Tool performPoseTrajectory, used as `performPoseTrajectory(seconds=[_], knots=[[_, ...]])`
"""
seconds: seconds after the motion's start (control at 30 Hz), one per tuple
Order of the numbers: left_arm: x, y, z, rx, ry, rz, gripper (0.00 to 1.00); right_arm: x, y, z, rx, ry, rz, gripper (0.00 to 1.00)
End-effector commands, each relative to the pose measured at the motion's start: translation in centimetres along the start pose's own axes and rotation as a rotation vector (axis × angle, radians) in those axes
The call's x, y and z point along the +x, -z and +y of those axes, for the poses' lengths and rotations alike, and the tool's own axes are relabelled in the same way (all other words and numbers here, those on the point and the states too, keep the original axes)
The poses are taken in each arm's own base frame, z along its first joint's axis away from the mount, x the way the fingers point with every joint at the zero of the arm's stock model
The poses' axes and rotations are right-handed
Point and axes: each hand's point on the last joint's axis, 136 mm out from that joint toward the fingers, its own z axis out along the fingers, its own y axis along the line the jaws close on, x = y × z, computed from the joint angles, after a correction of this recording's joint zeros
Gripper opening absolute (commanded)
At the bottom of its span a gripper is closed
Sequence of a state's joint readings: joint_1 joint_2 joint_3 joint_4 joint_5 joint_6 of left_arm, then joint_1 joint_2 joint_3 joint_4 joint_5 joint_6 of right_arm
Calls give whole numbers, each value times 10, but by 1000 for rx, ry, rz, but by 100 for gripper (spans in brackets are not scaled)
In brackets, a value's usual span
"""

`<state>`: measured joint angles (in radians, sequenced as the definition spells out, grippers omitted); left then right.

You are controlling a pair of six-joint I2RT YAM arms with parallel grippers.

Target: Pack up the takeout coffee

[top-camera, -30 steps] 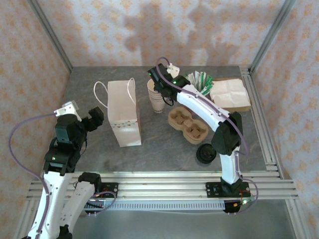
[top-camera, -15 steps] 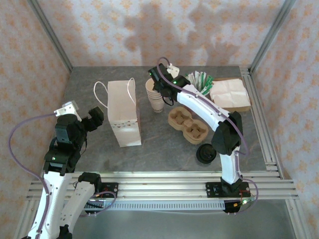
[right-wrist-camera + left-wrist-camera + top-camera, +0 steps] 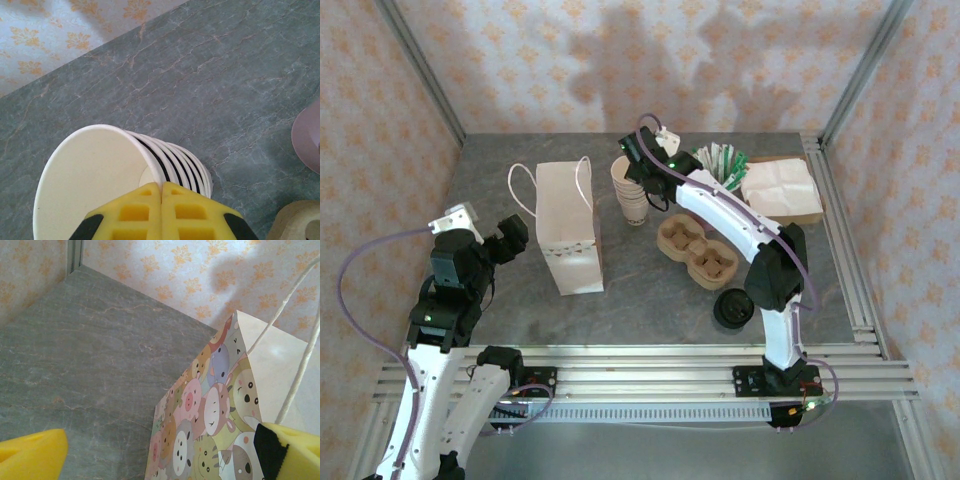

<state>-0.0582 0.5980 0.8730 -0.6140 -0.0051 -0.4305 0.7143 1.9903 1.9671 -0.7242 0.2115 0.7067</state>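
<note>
- At twelve o'clock on the tabletop point(image 3: 650, 300), our right gripper point(image 3: 161, 189) pinches the lidless top cup point(image 3: 85, 170) of the cup stack point(image 3: 634, 205).
- Our left gripper point(image 3: 508, 238) gapes wide beside the paper bag point(image 3: 567, 225).
- We judge lidding and bagging undone; lids point(image 3: 732, 308) lie at five o'clock.

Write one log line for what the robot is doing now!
right gripper: shut on top cup | left gripper: open, beside bag

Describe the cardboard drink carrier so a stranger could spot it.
Start at the white paper bag on the grey table. Right of it, past the stacked cups, lies the drink carrier. It alone is brown moulded pulp with round wells.
</note>
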Motion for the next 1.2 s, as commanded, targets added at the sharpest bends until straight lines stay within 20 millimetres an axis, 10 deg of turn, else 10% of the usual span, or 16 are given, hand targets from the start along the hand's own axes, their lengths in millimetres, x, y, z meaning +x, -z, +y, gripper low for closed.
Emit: performPoseTrajectory(seconds=[0.0,0.63,1.17], knots=[[4,-2,4,-18,16,9,97,-10,16,0,-26,-11,-17,0],[5,-3,5,-23,15,11,97,-50,66,22,-203,-121,-106,0],[6,-5,5,-20,17,18,97,-63,150,24,-396,-132,-86,0]])
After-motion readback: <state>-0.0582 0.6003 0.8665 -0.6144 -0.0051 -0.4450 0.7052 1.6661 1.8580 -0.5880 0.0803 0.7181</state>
